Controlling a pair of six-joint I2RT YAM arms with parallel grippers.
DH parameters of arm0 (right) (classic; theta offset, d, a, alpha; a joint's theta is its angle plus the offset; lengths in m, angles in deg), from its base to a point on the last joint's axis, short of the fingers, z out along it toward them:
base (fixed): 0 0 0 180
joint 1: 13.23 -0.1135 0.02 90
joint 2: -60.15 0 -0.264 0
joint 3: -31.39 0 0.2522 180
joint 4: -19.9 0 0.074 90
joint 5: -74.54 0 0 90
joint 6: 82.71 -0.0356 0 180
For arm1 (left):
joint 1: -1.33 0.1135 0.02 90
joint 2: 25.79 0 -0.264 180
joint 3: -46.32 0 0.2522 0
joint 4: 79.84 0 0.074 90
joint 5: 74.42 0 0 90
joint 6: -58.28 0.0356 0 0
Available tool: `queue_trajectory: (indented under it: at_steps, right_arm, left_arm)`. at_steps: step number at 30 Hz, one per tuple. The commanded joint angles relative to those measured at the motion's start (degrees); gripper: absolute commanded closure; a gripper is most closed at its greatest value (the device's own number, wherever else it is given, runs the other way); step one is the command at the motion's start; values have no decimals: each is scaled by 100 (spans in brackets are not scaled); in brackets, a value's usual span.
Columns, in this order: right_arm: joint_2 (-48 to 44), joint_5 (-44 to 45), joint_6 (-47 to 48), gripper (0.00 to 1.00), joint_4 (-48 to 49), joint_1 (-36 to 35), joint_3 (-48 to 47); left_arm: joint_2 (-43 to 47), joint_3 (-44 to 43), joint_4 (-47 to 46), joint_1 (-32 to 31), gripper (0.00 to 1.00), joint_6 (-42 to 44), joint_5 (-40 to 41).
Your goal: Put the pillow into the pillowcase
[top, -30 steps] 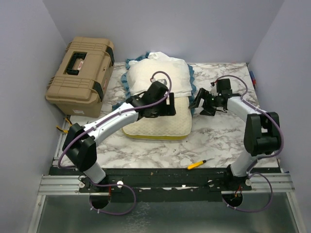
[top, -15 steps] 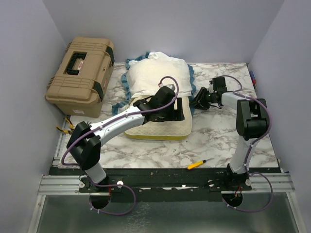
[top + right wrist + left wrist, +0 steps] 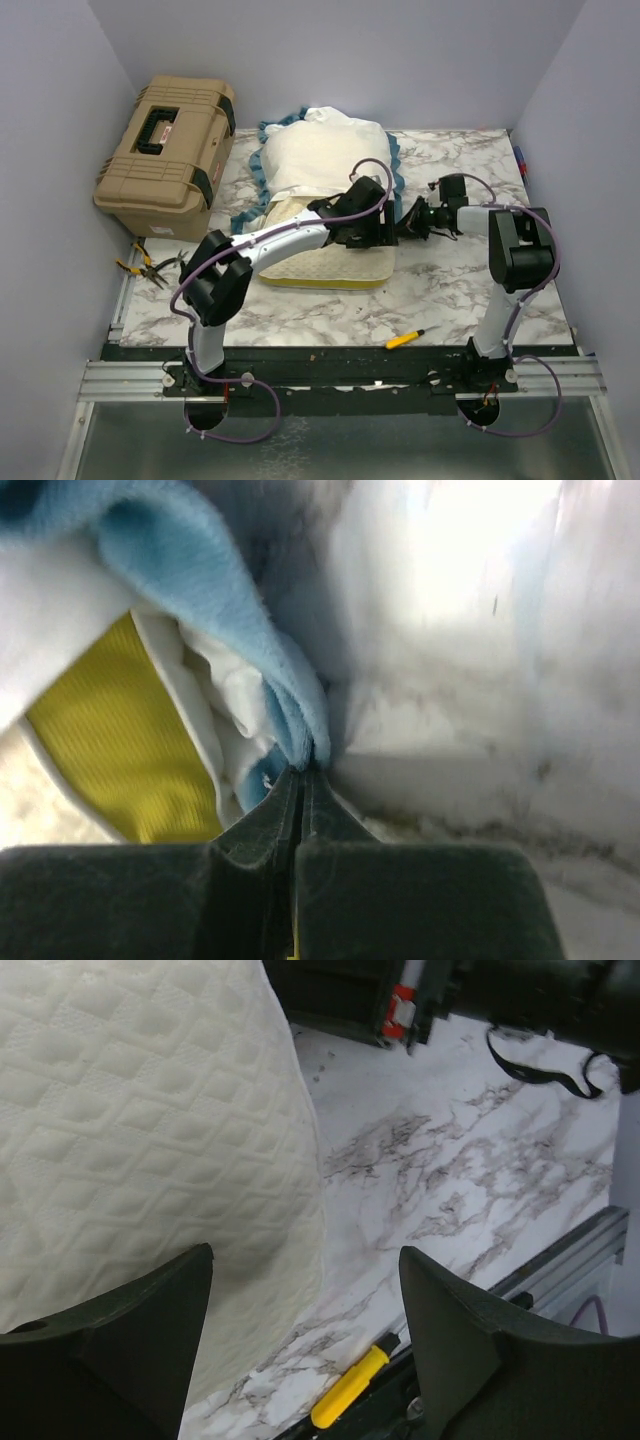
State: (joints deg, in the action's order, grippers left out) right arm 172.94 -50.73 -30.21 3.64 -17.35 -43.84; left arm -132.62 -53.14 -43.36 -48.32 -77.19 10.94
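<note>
Right wrist, claw: right gripper (image 3: pixel 302 815) pinched shut on pillowcase (image 3: pixel 215 600) trim, just beside pillow (image 3: pixel 120 735).
Right wrist, risk: the thin pinch may slip, and the mouth would drop.
Left wrist, claw: left gripper (image 3: pixel 305 1330) wide, empty, over pillow's right edge.
Left wrist, risk: a low push may skew the pillow.
Top, surface: marbled table (image 3: pixel 450 290); pillow central, pillowcase behind it; box (image 3: pixel 165 140) at far-left corner.
Top, room: plain lilac walls (image 3: pixel 400 60).

Pillow (image 3: pixel 330 265): cream, quilted, mustard band at near edge, lying flat, far part under pillowcase (image 3: pixel 320 150). Latter bunched, white side up, blue ruffled trim.
</note>
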Motion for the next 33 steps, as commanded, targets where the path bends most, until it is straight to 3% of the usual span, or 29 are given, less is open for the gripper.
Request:
queue_trajectory:
  at_steps: [1,5,7,12,20,26,27,30,33]
  right_arm:
    - [-671,-455,48,100,-213,6,497]
    - [-1265,-849,-100,100,-236,-1,928]
    - [-1505,-986,-104,100,-303,-1,1105]
    - [-1899,-1225,87,100,-681,1,1300]
    - [-2532,-1139,769,100,-1891,-133,1292]
    - [-2806,-536,851,99,-2142,-125,1230]
    - [-2767,-372,829,95,-2099,-118,1196]
    - [-2458,-161,670,53,-1755,-107,1013]
    - [-1900,-254,389,35,-1214,-107,689]
  left_arm:
    - [-465,-471,805,-110,23,-31,935]
    - [-842,-543,1204,-130,21,258,1864]
    - [-1174,-691,1355,-127,29,522,2012]
    - [-1817,-1317,1802,-3,97,999,2357]
    - [-1575,-2425,1849,490,100,1404,2562]
    - [-1361,-2301,1894,1075,100,1429,2117]
    - [-1307,-2260,1894,1098,100,1460,2006]
    - [-1117,-2069,1886,1101,100,1515,1772]
    - [-900,-1770,1879,1099,100,1463,1695]
